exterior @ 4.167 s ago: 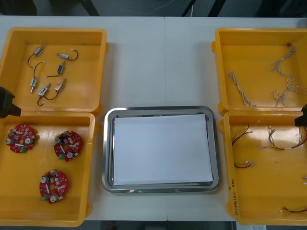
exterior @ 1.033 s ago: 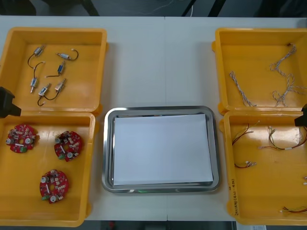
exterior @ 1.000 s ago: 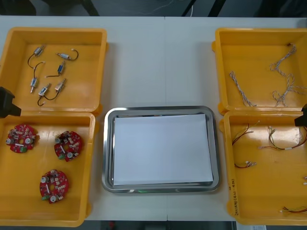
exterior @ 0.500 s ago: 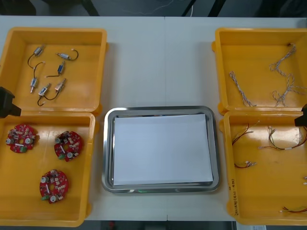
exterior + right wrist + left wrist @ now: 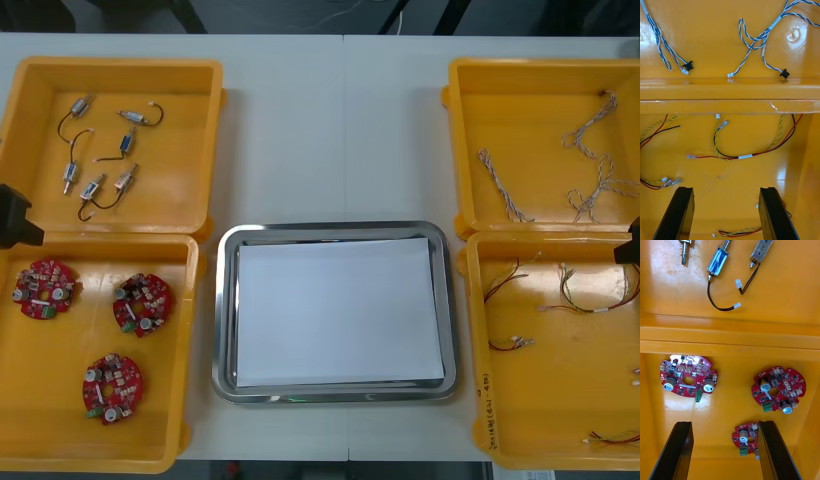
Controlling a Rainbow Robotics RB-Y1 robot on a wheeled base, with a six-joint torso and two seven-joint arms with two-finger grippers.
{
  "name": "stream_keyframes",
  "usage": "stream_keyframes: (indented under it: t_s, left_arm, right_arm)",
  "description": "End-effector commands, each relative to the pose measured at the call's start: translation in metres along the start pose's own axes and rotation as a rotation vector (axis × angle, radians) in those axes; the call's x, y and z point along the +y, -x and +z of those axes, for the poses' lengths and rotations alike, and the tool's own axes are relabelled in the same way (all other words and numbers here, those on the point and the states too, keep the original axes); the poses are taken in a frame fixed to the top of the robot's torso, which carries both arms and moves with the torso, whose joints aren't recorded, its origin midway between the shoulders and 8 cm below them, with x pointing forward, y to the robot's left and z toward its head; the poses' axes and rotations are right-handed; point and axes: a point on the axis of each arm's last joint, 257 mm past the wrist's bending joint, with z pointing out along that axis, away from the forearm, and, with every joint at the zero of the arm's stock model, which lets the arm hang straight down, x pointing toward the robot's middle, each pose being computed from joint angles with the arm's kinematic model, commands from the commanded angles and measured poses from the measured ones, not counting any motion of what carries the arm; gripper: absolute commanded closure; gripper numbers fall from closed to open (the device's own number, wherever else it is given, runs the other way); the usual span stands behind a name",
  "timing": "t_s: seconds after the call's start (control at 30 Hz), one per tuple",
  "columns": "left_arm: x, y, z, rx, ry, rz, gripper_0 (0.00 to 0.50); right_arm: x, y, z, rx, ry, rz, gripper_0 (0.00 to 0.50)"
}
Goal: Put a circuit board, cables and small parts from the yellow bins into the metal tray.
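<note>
Both my grippers hung spread wide, holding nothing: the left gripper (image 5: 724,425) over a yellow bin (image 5: 729,407) where the nearest circuit board (image 5: 747,438) lay between its fingers (image 5: 675,450) but close against one, the right gripper (image 5: 725,189) over red and yellow cables (image 5: 738,156). Farther out lay small metal parts (image 5: 717,261) and twisted blue and white cables (image 5: 760,37), and the metal tray (image 5: 226,300) between the bins held none of them. I judged a straight descent could land a finger on that board's edge and skid it away.
</note>
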Motion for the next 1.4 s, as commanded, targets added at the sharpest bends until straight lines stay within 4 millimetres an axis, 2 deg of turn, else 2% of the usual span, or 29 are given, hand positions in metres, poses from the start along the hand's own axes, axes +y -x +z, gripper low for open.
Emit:
stream_keyframes:
  t_s: [0.03, 0.13, 0.17, 0.6, 0.73, 1.17, 1.4]
  left_arm:
    - [0.008, 0.003, -0.007, -0.005, 0.028, 0.044, 0.0]
    - [0.008, 0.003, -0.008, -0.002, 0.029, 0.05, 0.0]
    - [0.008, 0.003, -0.009, -0.002, 0.028, 0.055, 0.0]
    - [0.01, -0.018, -0.003, 0.045, 0.016, 0.105, 0.0]
    - [0.011, -0.037, 0.004, 0.078, 0.029, 0.131, 0.0]
    - [0.015, -0.097, 0.017, 0.154, 0.085, 0.198, 0.0]
    - [0.006, -0.106, 0.031, 0.087, 0.046, 0.208, 0.0]
  right_arm:
    - [-0.003, 0.017, -0.017, -0.057, -0.014, 0.018, 0.0]
    - [-0.004, 0.018, -0.017, -0.057, -0.015, 0.02, 0.0]
    - [-0.005, 0.024, -0.024, -0.076, -0.023, 0.01, 0.0]
    - [-0.021, -0.004, -0.011, -0.026, -0.071, 0.056, 0.0]
    - [-0.024, -0.012, -0.005, -0.025, -0.07, 0.07, 0.0]
    - [-0.049, -0.052, 0.016, -0.012, -0.097, 0.175, 0.0]
    - [-0.053, -0.067, 0.027, -0.034, -0.07, 0.265, 0.0]
